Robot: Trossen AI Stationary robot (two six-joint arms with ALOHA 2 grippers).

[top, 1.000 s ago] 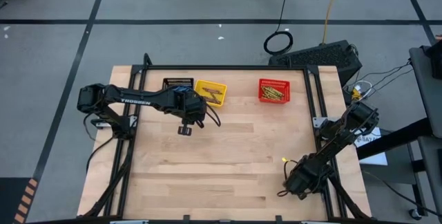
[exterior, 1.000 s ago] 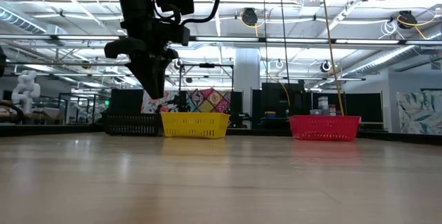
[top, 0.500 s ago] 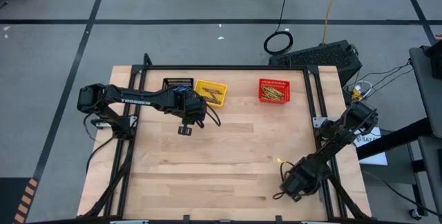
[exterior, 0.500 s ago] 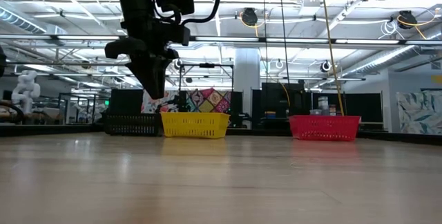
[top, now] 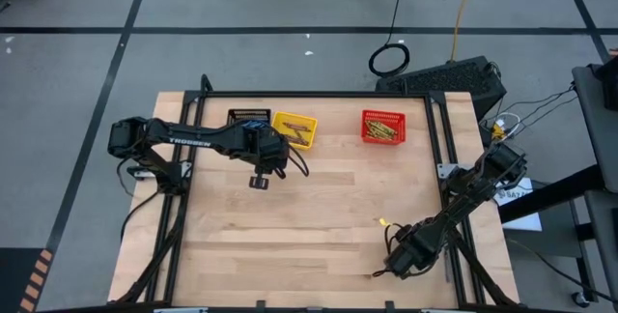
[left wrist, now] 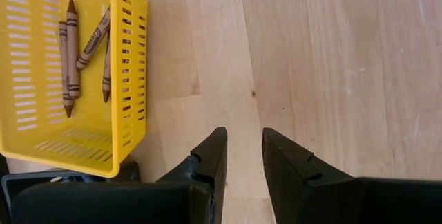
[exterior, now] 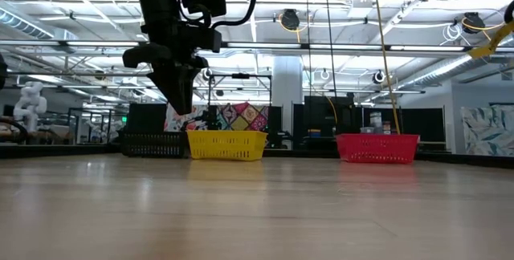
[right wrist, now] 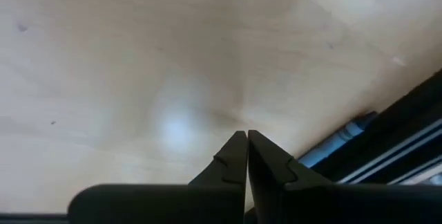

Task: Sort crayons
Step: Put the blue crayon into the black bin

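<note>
We find the crayons sorted into three mesh baskets along the 12 o'clock edge of the table: brown crayons lie in the yellow basket, olive-yellow ones in the red basket, and the black basket sits just beside the yellow one, its contents hard for us to make out. One blue crayon lies against the dark frame rail at the table's 5 o'clock corner. The right gripper is clenched with fingertips touching and nothing between them, low over the wood near that crayon. The left gripper hangs above bare wood just at 6 o'clock of the yellow basket, fingers parted, gripping nothing.
</note>
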